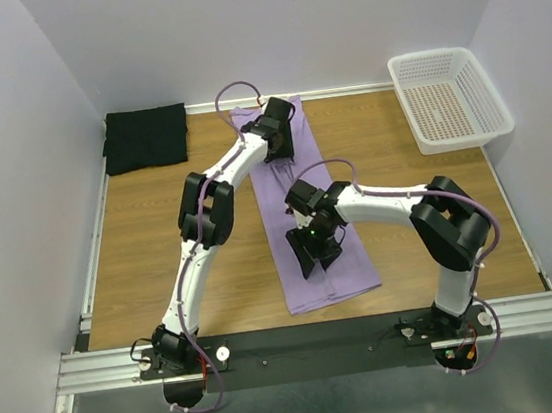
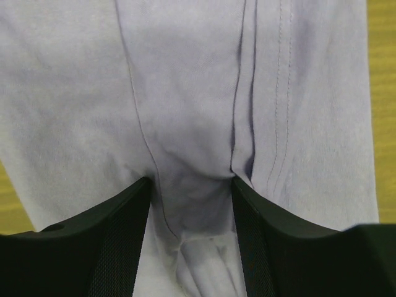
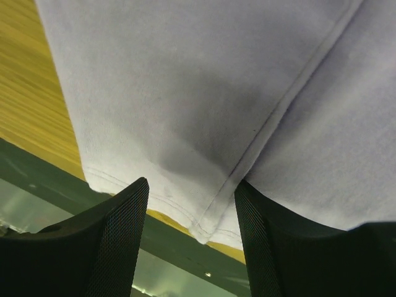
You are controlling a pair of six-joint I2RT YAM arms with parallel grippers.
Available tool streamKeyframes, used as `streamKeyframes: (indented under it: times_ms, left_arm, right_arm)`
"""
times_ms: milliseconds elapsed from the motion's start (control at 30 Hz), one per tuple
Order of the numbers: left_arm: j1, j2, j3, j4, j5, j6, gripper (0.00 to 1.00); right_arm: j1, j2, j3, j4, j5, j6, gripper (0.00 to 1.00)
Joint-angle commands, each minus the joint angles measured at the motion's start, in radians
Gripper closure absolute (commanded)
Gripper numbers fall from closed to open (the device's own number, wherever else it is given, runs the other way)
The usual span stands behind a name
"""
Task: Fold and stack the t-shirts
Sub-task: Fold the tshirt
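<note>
Pale walls close in a wooden desk (image 1: 159,241), where the lavender shirt (image 1: 349,268) lies in the middle as a long narrow strip running from the far side towards the near edge. The black shirt (image 1: 147,137) sits folded in the far left corner, and a white basket (image 1: 429,55) stands at the far right. The left claw (image 1: 276,144) is down on the far end of the strip, spread, with a puckered ridge of cloth and a stitched seam between its fingers. The right claw (image 1: 317,257) hangs over the near end, also spread, and the hem corner (image 3: 207,232) shows between its fingers without being pinched. The step in hand looks like halving the strip end to end. To do it well, each claw should probably close on every layer at once. One end should then be lifted just clear and laid squarely on the other so that the side edges line up. The cloth looks thin, soft and matte, with only slight creases, so it will likely sag and slide if it is gripped too shallowly.
</note>
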Motion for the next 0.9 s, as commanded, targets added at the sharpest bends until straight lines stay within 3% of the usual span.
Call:
streamKeyframes:
  times_ms: [0, 267, 500, 700, 867]
  left_arm:
    - [0.058, 0.063, 0.032, 0.041, 0.052, 0.030, 0.37]
    - [0.103, 0.074, 0.043, 0.163, 0.198, 0.015, 0.32]
    - [0.104, -0.152, -0.090, 0.268, 0.196, 0.004, 0.21]
    - [0.066, -0.319, -0.251, 0.244, 0.172, -0.045, 0.25]
    - [0.035, -0.350, -0.348, 0.244, 0.113, -0.123, 0.33]
  right_arm:
    - [0.011, 0.116, 0.031, 0.108, 0.022, -0.011, 0.34]
    - [0.012, 0.109, 0.103, 0.114, 0.151, -0.014, 0.33]
    - [0.012, -0.012, 0.083, 0.112, 0.174, 0.029, 0.33]
    - [0.011, -0.185, -0.029, 0.111, 0.270, 0.094, 0.33]
    - [-0.012, -0.304, -0.107, 0.108, 0.353, 0.130, 0.33]
